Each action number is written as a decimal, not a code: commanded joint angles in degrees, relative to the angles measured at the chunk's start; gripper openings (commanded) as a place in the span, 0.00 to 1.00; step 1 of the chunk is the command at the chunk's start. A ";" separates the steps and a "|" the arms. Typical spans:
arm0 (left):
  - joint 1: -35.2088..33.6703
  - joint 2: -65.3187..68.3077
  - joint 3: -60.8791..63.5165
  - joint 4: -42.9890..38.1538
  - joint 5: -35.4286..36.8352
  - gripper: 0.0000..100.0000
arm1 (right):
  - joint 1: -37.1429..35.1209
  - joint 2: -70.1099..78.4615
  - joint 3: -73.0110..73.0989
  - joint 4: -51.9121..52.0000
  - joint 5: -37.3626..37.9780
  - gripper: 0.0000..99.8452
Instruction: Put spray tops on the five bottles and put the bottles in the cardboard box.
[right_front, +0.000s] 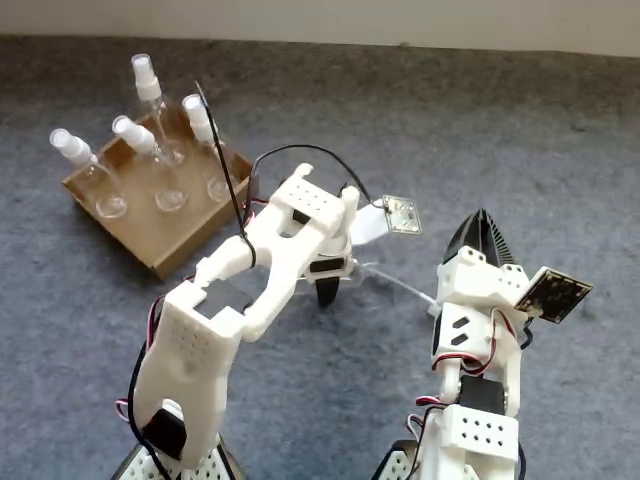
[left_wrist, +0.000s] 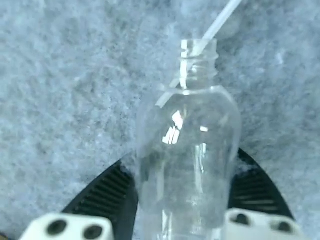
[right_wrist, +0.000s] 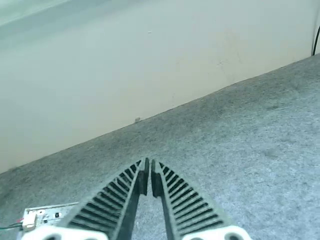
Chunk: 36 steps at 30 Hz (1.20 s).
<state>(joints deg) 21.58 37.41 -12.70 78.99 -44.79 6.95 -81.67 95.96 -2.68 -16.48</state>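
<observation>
Left gripper (left_wrist: 182, 166): closed around the body of a clear bottle (left_wrist: 187, 150), one black jaw on each side, out over the middle of the grey carpet (right_front: 560, 130).
Held bottle: neck open, pointing away from the wrist; no spray head seated on it.
Dip tube (left_wrist: 216, 26): a thin white tube runs slantwise into the bottle's open neck and down inside the glass; its outer end leaves the left wrist view, so what it joins cannot be told.
Right gripper (right_wrist: 149, 175): jaws drawn in to a thin slit, nothing between them; it is raised and points toward the pale wall (right_wrist: 150, 60), well apart from the held bottle.
Cardboard box (right_front: 195, 240): at the far left of the carpet, open on top.
Bottles in the box (right_front: 163, 185): four, each upright with a white spray top on.
Black cable (right_front: 228, 175): rises from the left arm and crosses in front of the box's near corner and one capped bottle in the high view.
Circuit board (right_front: 403, 213): small, just beyond the left wrist, between the two grippers.
</observation>
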 joint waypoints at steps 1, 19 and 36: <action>-1.71 -0.40 1.36 1.49 -3.25 0.12 | -0.40 -0.92 8.13 -0.31 0.79 0.01; 0.13 -0.04 1.27 1.14 -2.90 0.12 | -0.40 -0.92 8.13 -0.31 0.79 0.01; 0.22 -0.48 -0.40 4.57 -1.67 0.13 | -0.40 -0.92 8.13 -0.31 0.79 0.01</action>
<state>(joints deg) 22.29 37.41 -12.53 80.66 -47.34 6.95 -81.67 95.96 -2.68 -16.48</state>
